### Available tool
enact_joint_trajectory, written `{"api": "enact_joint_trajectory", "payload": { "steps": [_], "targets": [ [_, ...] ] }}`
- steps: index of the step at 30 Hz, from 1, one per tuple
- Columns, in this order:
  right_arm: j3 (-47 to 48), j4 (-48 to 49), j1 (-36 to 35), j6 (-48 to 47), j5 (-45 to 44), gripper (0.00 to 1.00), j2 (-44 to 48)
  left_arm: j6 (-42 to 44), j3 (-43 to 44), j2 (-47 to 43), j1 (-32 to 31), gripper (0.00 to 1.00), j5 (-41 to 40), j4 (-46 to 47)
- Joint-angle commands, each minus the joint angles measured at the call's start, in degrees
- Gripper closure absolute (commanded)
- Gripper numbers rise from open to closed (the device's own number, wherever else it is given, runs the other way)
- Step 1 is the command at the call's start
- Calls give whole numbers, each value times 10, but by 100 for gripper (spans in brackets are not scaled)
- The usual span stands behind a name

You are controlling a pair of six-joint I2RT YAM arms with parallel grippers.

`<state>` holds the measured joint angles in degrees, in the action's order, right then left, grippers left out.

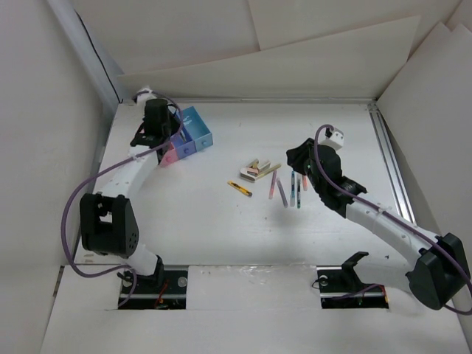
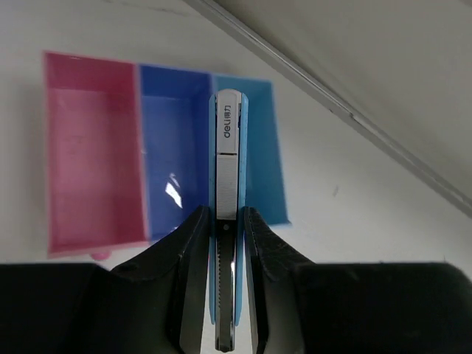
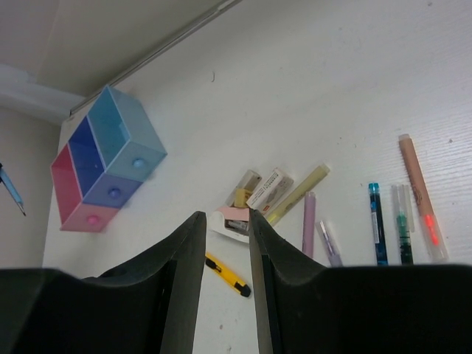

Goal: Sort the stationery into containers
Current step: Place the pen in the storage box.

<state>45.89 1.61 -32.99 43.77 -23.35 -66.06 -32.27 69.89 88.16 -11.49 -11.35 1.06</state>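
There are three joined bins (image 3: 136,140), six pens (image 3: 377,225), three small eraser blocks (image 3: 271,187), one yellow cutter (image 3: 228,274) and one silver cutter (image 2: 226,221).

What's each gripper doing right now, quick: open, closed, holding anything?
Left gripper: closed on the blue utility knife.
Right gripper: open, holding nothing.

Bright, even light with soft shadows; a glare spot glints inside the dark blue bin (image 2: 173,133).
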Motion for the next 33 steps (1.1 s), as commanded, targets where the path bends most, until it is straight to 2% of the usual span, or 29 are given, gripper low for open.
{"api": "enact_joint_trajectory", "payload": {
  "steps": [1, 10, 20, 33],
  "targets": [
    [9, 6, -1, 2, 15, 64, -5, -68, 25, 2, 36, 100, 0, -8],
    [9, 6, -7, 2, 21, 63, -5, -73, 127, 100, 97, 100, -22, -82],
    [14, 6, -17, -3, 21, 63, -16, -13, 185, 182, 103, 100, -66, -115],
    [14, 6, -17, -4, 16, 63, -16, 10, 190, 226, 103, 100, -106, -133]
  ]
}}
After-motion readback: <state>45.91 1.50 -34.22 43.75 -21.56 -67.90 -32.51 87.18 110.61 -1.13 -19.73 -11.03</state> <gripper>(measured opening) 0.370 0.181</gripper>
